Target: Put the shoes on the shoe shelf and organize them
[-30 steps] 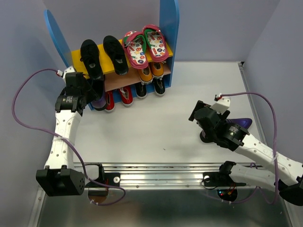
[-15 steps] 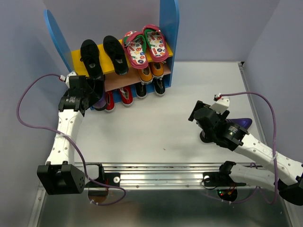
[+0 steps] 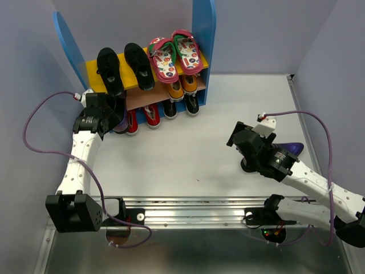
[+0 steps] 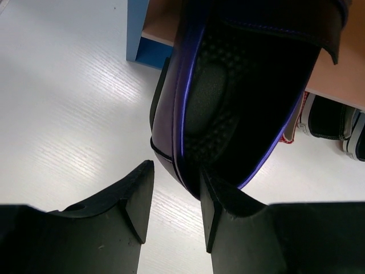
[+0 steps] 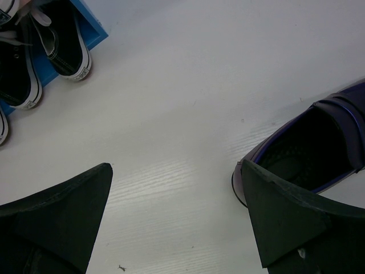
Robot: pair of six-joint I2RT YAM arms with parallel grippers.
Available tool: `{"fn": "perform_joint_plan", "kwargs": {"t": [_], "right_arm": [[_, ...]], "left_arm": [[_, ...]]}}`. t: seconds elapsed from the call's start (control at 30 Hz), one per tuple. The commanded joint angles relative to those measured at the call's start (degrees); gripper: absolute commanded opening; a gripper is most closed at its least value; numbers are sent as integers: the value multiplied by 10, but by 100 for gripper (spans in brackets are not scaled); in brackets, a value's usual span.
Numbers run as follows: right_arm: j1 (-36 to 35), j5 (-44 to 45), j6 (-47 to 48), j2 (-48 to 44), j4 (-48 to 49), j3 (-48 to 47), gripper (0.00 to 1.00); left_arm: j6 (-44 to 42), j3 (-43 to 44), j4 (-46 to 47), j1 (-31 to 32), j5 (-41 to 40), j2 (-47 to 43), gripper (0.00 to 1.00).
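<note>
The shoe shelf (image 3: 203,34) stands at the back left. Two black shoes (image 3: 108,68) and pink flip-flops (image 3: 171,54) lie on its yellow top board. Orange shoes (image 3: 182,87) sit on the middle board, black-white sneakers (image 3: 181,107) and red shoes (image 3: 142,117) on the lower tier. My left gripper (image 3: 111,111) is at the lower tier's left end. One dark purple loafer (image 4: 245,97) lies there. My left gripper (image 4: 174,170) is closing, one finger inside the loafer's heel and one outside. The other purple loafer (image 3: 288,149) lies on the table at the right. My right gripper (image 5: 177,188) is wide open beside that loafer (image 5: 311,151).
The blue left side panel (image 4: 140,34) of the shelf stands just left of the loafer in the left wrist view. Purple cables loop beside both arms. Grey walls close in the table on three sides. A metal rail (image 3: 188,208) runs along the near edge.
My left arm has shifted slightly to the right toward the shelf, and its cable has swung with it. The right arm has not moved.
</note>
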State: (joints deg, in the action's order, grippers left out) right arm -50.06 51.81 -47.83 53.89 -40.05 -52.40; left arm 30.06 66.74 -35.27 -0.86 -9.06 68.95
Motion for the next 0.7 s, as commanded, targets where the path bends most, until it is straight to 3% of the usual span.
{"fn": "perform_joint_plan", "kwargs": {"t": [0.0, 0.1, 0.17, 0.3, 0.67], "right_arm": [[-3, 11, -2, -2, 8, -17, 100], [-3, 11, -2, -2, 9, -17, 100], [-3, 10, -2, -2, 9, -17, 100], [-3, 11, -1, -5, 9, -17, 100], [-3, 11, -2, -12, 8, -13, 100]], "left_arm": [[2, -13, 10, -4, -6, 10, 47], [3, -13, 20, -4, -4, 14, 46], [6, -6, 22, -4, -3, 15, 39], [12, 10, 24, -4, -7, 20, 2], [61, 73, 20, -4, -45, 21, 0]]}}
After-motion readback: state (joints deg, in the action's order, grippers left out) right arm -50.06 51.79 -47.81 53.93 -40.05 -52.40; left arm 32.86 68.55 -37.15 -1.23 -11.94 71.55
